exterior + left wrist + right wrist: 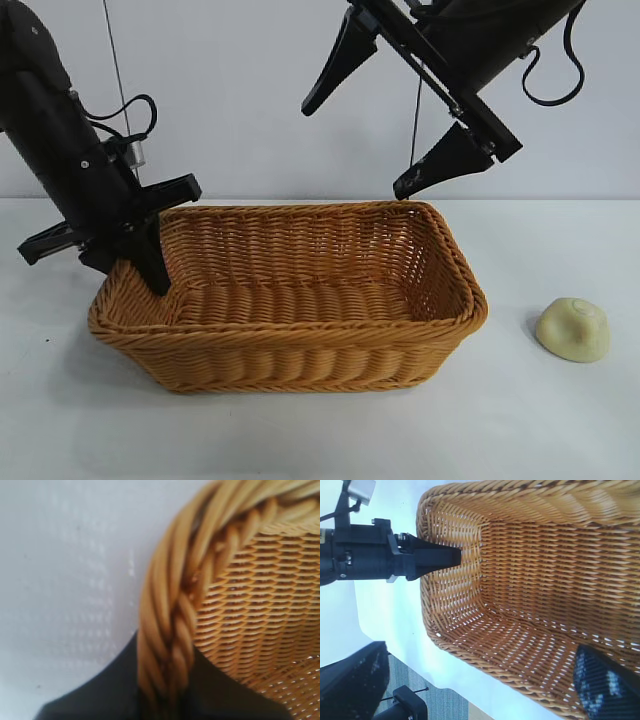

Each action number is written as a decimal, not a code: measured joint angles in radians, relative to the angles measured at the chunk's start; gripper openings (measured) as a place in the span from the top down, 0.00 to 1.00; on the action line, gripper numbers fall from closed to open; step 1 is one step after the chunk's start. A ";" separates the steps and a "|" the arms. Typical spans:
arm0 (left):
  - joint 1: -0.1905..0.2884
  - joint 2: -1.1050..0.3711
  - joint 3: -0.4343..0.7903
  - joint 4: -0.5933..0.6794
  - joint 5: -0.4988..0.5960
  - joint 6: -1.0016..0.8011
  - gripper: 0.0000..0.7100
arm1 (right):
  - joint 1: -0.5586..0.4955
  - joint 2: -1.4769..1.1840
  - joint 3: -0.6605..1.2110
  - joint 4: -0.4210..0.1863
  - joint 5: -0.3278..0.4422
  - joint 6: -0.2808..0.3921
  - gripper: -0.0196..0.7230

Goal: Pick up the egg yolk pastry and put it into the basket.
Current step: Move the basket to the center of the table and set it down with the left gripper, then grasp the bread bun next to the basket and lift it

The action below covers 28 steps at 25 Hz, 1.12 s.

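Observation:
The egg yolk pastry (572,330), a small pale dome, lies on the white table to the right of the basket (300,360), clear of both grippers. It does not show in either wrist view. My left gripper (150,265) is shut on the basket's left rim. In the left wrist view the braided rim (165,595) runs between the two black fingers of the left gripper (165,685). My right gripper (355,148) hangs wide open and holding nothing, above the basket's back right corner. In the right wrist view the right gripper (477,652) looks down into the basket (545,555).
The white table (560,420) has bare surface in front of and around the pastry. A thin cable (118,70) hangs at the back left. The right wrist view shows the left gripper (440,557) at the rim, plus the table's edge and a black clamp (407,705).

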 joint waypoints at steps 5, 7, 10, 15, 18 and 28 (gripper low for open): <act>0.000 0.001 -0.001 0.000 0.002 0.000 0.85 | 0.000 0.000 0.000 0.000 0.001 0.000 0.04; 0.000 0.001 -0.001 0.000 0.002 0.000 0.83 | 0.000 0.000 0.000 0.000 0.001 0.000 0.04; 0.000 0.002 -0.001 -0.006 0.007 0.000 0.64 | 0.000 0.000 0.000 0.000 0.001 0.000 0.04; 0.000 0.003 -0.001 -0.006 0.024 0.000 0.15 | 0.000 0.000 0.000 0.000 0.001 0.000 0.04; 0.000 -0.012 -0.001 -0.006 0.025 0.000 0.06 | 0.000 0.000 0.000 0.000 0.001 0.000 0.04; 0.000 -0.145 -0.070 0.069 0.115 -0.004 0.04 | 0.000 0.000 0.000 0.000 0.001 0.000 0.04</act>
